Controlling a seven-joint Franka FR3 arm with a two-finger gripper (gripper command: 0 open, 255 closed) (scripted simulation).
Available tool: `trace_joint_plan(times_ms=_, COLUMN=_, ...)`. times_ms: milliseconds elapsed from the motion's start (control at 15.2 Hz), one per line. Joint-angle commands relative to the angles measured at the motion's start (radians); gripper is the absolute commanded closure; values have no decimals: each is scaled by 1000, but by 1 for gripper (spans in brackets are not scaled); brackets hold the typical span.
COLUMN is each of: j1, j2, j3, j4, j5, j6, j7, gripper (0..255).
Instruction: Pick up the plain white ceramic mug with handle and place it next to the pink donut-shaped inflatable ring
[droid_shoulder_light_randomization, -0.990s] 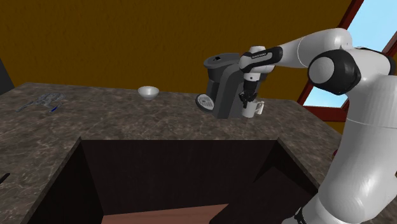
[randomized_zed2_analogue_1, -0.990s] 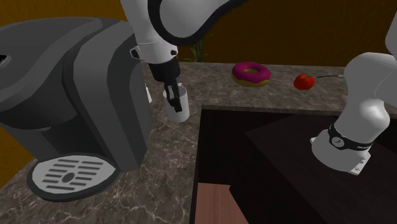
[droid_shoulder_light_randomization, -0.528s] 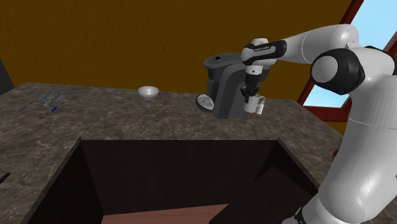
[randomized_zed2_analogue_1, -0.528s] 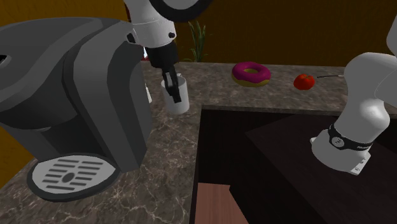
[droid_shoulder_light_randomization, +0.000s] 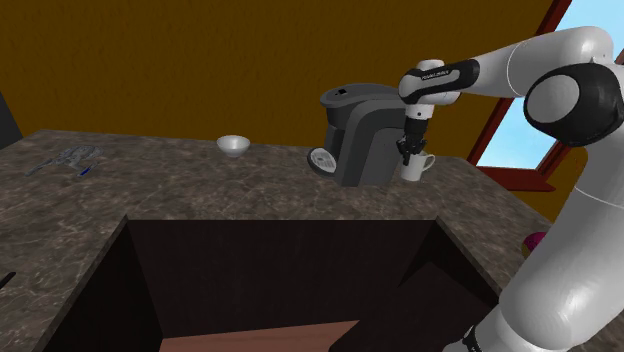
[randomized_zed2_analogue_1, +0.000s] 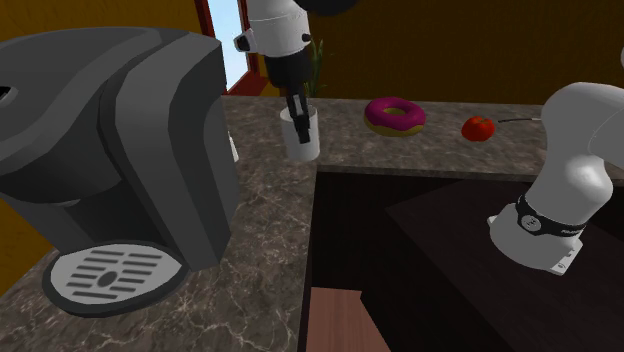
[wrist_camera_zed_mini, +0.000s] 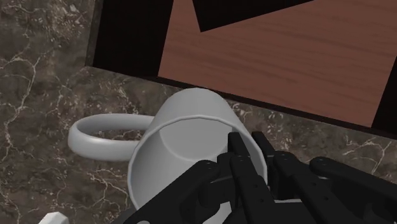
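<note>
White mug (droid_shoulder_light_randomization: 415, 166) hangs from my pincer (droid_shoulder_light_randomization: 408, 152), upright, just beside the grey coffee machine (droid_shoulder_light_randomization: 358, 140) on the side toward the window (droid_shoulder_light_randomization: 515, 135); the black fingers are pinching the mug's wall, one inside the mouth and one outside; on the wrist view the pincer (wrist_camera_zed_mini: 248, 146) bites the rim on the side opposite the handle, which sticks out away from it; I cannot tell whether the base clears the table (droid_shoulder_light_randomization: 200, 190).

From the second exterior view the mug (randomized_zed2_analogue_1: 301, 135) sits under the pincer (randomized_zed2_analogue_1: 299, 110) over the dark stone table (randomized_zed2_analogue_1: 270, 250), just behind the corner of the deep recess (randomized_zed2_analogue_1: 400, 240) cut into it, between the coffee machine (randomized_zed2_analogue_1: 110, 150) and the pink donut ring (randomized_zed2_analogue_1: 395, 115); mug and ring are near each other but apart; the ring lies flat on the strip of table behind the recess, close to the table's back edge, with a small red fruit (randomized_zed2_analogue_1: 478, 127) further along the same strip.

On the shoulder view a small white bowl (droid_shoulder_light_randomization: 234, 145) rests near the table's back edge, well apart from the coffee machine.
</note>
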Motion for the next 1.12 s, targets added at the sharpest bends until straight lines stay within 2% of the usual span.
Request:
trace_joint_plan(times_ms=0, j1=-12, j2=-51, j3=-14, j4=-72, j5=-17, j6=24, j7=-22, gripper=255)
trace_joint_plan(times_ms=528, j1=-78, j2=-251, j3=-80, j4=-307, j5=-102, j6=77, j7=-117, gripper=255)
trace_joint_plan(times_ms=1056, j1=-165, j2=-413, j3=-163, j4=-465, j5=-203, j6=99, j7=-231, gripper=255)
